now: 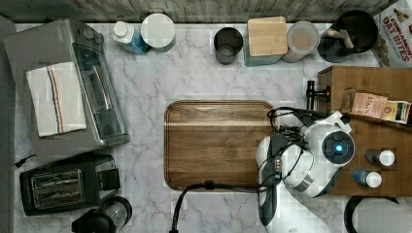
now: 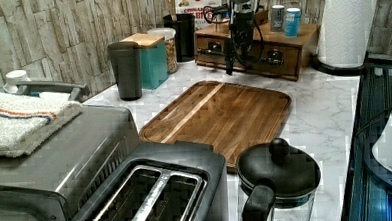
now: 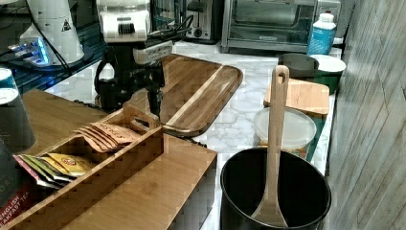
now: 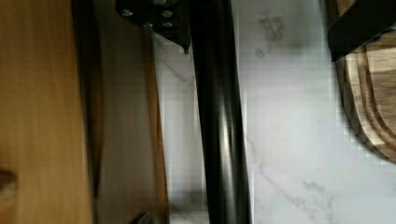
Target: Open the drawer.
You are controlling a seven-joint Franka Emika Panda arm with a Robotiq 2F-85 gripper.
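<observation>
Close under the wrist camera: long black bar handle [image 4: 219, 121] of the drawer [image 4: 116, 140], with gripper [image 4: 261, 35] fingers [image 4: 156, 18] spread open either side, one behind, one in front. Beyond, at three o'clock in the top view: wooden cabinet [image 1: 374, 82]; at nine o'clock of it, wooden tray [image 1: 216, 143] on marble counter [image 1: 194, 77].

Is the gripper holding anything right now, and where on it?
Nothing gripped yet. The gripper is open, its fingers straddling the drawer's black bar handle without closing on it.
</observation>
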